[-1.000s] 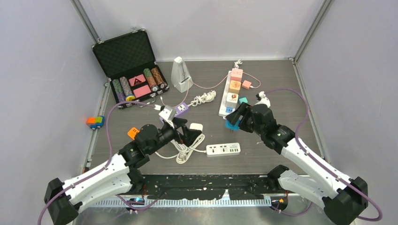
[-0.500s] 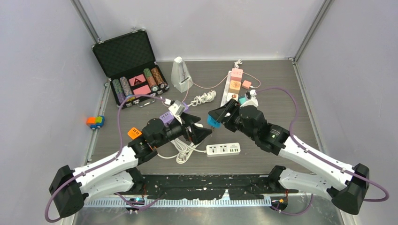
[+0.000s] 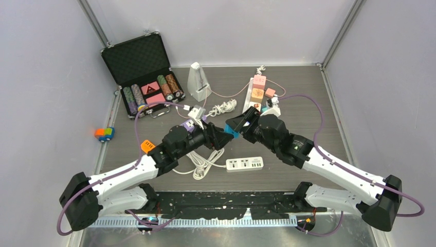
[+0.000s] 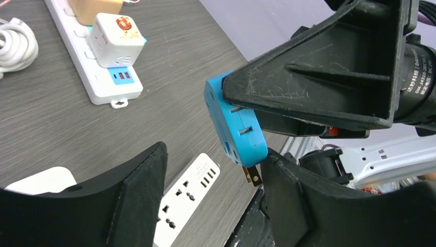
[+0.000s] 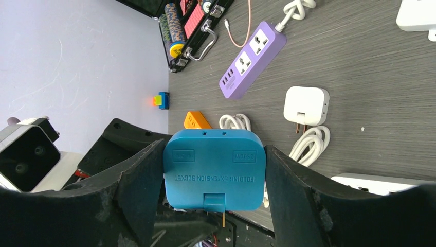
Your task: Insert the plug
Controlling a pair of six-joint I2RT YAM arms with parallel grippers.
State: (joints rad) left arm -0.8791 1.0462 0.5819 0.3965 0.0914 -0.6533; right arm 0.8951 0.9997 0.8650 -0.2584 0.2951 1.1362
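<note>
My right end effector grips the plug mid-frame; the left end effector straddles it, released. Pinching the prong could twist it loose.

Blue plug: flat rounded block, lettered face, metal prong out at lower end, held tilted in air over tabletop middle. White power strip flat toward near edge, sockets up.

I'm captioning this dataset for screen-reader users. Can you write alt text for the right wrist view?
The right tool grips a blue folding extension socket by its sides, lifted above a dark wooden table. On the table lie a purple power strip and a white plug beside coiled white cable.
</note>
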